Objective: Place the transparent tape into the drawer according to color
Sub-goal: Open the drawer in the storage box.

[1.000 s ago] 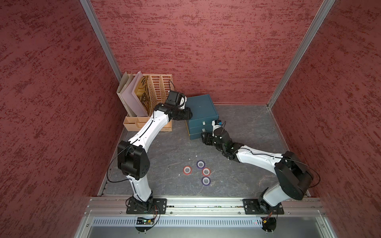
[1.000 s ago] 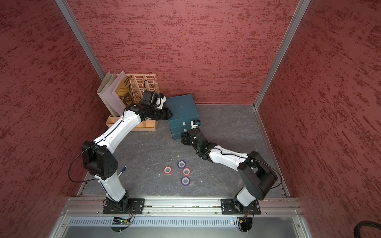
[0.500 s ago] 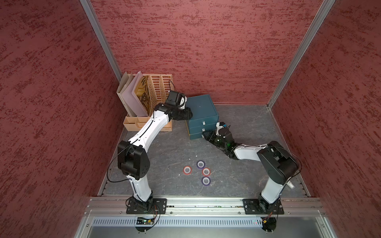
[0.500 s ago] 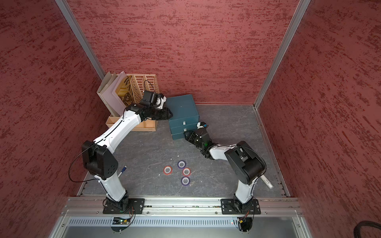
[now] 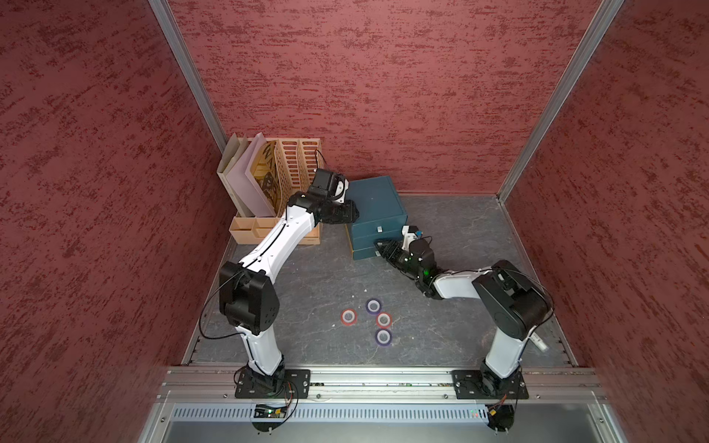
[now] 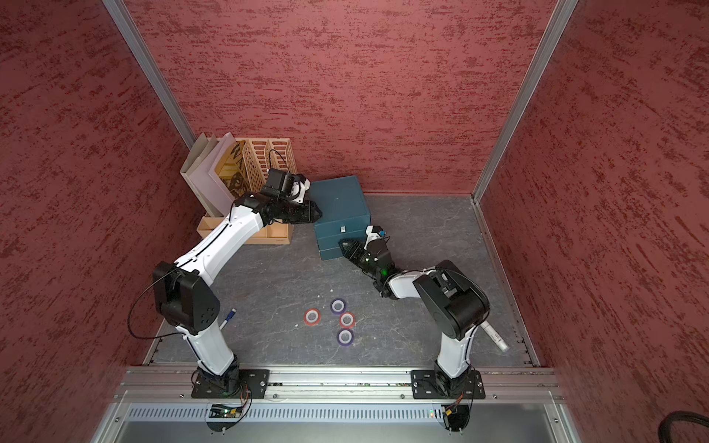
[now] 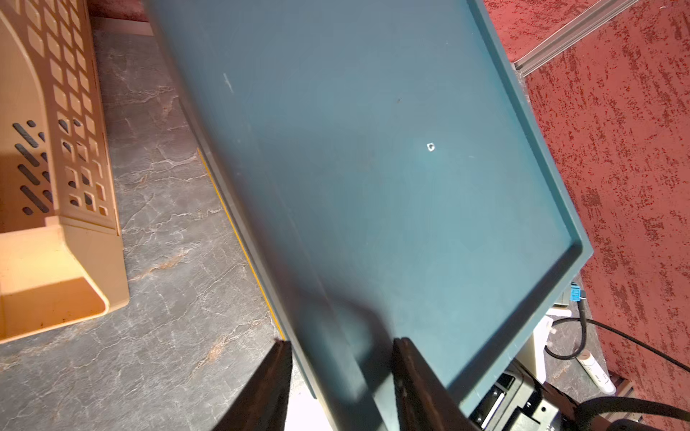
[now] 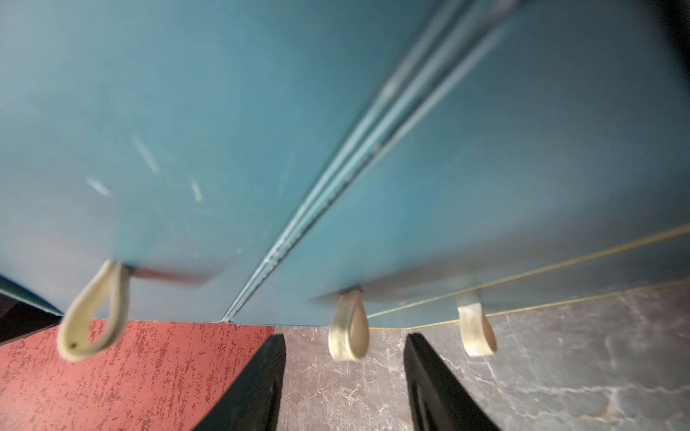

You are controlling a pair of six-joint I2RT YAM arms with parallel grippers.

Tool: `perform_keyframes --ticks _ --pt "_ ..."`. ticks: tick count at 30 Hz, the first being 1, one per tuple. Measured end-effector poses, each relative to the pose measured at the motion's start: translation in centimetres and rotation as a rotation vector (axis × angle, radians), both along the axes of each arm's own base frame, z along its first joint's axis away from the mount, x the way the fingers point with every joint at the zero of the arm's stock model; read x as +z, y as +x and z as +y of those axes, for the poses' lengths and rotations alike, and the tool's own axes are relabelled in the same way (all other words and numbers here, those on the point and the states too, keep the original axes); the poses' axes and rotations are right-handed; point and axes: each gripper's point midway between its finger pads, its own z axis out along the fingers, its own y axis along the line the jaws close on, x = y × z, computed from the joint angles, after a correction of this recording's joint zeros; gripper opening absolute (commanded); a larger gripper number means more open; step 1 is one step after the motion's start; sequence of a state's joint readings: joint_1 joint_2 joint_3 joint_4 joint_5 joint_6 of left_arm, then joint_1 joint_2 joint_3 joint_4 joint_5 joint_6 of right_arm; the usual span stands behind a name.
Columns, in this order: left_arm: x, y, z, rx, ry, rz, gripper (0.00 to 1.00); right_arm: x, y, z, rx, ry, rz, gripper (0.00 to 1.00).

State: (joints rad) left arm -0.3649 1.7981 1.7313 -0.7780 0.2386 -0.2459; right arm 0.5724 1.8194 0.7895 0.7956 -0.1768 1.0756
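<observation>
As I look across from the left, one tan file rack point(image 5: 291, 161) stands in the corner. Beside it the left gripper point(image 5: 355, 211) slants down against the top left corner of the single teal drawer cabinet point(image 5: 378, 203). Its fingers point(image 7: 274, 373) are partly apart with the cabinet's top edge between them; whether they pinch it I cannot tell.

Well in front, on the grey floor, lie four tape rolls. Two are red point(image 5: 348, 317) point(image 5: 383, 319) and two purple point(image 5: 373, 305) point(image 5: 383, 336). Each lies flat with its core hole facing up. The right three run in a line toward the near rail, and the other red sits just left of them.

Three pale loop pulls hang from the drawer fronts. The right gripper point(image 8: 344, 336) points at them, with its fingers wide either side of the middle pull point(image 8: 349, 328), not touching it.
</observation>
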Motion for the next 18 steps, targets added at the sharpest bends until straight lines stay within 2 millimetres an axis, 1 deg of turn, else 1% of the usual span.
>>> perform_keyframes --ticks 5,10,15,18 --pt "0.0 0.0 -0.1 -0.003 -0.003 -0.001 0.47 0.5 0.4 -0.3 -0.013 0.021 -0.008 0.49" --pt "0.0 0.0 -0.1 -0.003 -0.003 -0.002 0.47 0.5 0.9 -0.6 -0.027 0.029 -0.008 0.37" --pt "0.0 0.2 -0.2 -0.004 -0.005 -0.004 0.47 0.5 1.4 -0.5 -0.031 0.033 -0.007 0.27" --pt "0.0 0.3 -0.2 -0.004 -0.007 -0.008 0.47 0.3 1.6 -0.4 -0.032 0.035 -0.002 0.13"
